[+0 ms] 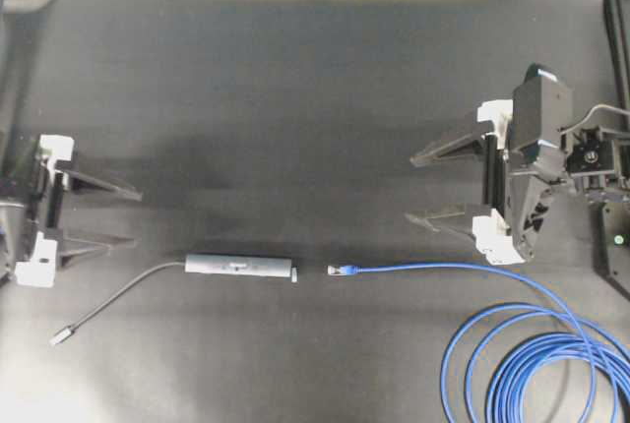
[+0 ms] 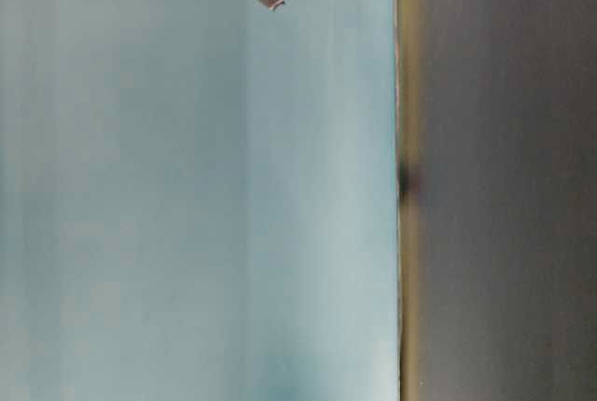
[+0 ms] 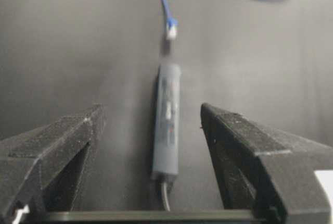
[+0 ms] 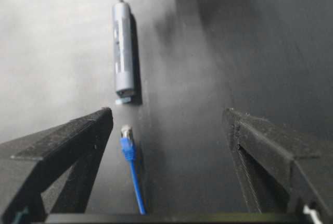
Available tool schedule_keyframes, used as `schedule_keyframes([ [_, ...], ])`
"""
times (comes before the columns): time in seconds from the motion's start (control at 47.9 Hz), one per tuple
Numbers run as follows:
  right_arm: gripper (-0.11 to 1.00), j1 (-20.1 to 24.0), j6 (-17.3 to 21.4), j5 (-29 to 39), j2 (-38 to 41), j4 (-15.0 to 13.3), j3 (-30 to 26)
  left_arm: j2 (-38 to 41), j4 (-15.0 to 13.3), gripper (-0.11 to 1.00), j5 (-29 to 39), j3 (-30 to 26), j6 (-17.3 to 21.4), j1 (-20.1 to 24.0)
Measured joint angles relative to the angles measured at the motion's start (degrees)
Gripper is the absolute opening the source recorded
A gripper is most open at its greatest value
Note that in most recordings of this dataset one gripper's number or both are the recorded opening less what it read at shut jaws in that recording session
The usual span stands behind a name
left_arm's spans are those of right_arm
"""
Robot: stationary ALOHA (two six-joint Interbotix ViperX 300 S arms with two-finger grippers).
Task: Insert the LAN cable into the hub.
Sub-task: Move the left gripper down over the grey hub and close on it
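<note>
A: Where do things lie?

B: The hub (image 1: 240, 266) lies flat on the dark tabletop (image 1: 295, 98), low and a little left of the middle in the overhead view. Its thin grey tail (image 1: 118, 302) runs off to the left. The LAN cable (image 1: 443, 268) points its plug (image 1: 338, 270) at the near end of the hub, just short of it and apart, roughly in line. The rest of the blue cable sweeps right into loose coils.

A: And the arms?

B: The left end effector (image 1: 136, 216) is spread wide and holds nothing; its wrist view shows the hub lying ahead between the fingers, untouched. The right end effector (image 1: 411, 188) is likewise released and empty, well above the plug in the overhead view.

A: How would these handle?

B: I judge the hub light and smooth, so it would slide under a push unless pinned across its long sides. The cable looks limp, with some spring from the coils. Take it just behind the plug, where it is stiffest; a grip further back would let the plug droop or twist.
</note>
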Motion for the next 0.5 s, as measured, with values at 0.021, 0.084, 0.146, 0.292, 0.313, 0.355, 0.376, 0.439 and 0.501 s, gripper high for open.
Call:
schedule_keyframes([
  [0.021,0.82,0.0,0.0,0.0,-0.1,-0.1,0.0,0.7,0.0,0.71,-0.5,0.1,0.0,-0.2],
  [0.084,0.82,-0.1,0.1,0.0,0.0,-0.1,0.0,3.3,0.0,0.71,-2.5,0.0,0.1,-0.6],
  [0.146,0.82,-0.1,0.2,0.1,0.0,0.0,0.0,7.0,0.0,0.71,-5.1,-0.4,-0.1,-1.4],
  [0.292,0.82,-0.1,0.2,0.2,0.0,0.0,0.0,17.4,0.0,0.71,-9.4,-2.8,-1.0,-3.8],
  [0.313,0.82,0.0,0.2,0.2,0.0,0.0,-0.1,19.2,0.0,0.71,-9.9,-3.4,-1.1,-4.0],
  [0.355,0.82,-0.1,0.2,0.2,0.0,-0.1,0.0,23.1,0.0,0.71,-11.0,-4.7,-1.8,-4.5],
  [0.376,0.82,0.0,0.2,0.3,0.0,-0.1,-0.1,25.0,0.0,0.71,-11.5,-5.4,-2.1,-4.7],
  [0.439,0.82,-0.1,0.2,0.3,0.0,-0.1,-0.1,29.3,0.0,0.71,-13.4,-6.9,-2.6,-4.8],
  [0.501,0.82,-0.1,0.2,0.3,-0.1,0.0,0.0,33.5,0.0,0.71,-15.8,-8.3,-2.8,-4.7],
])
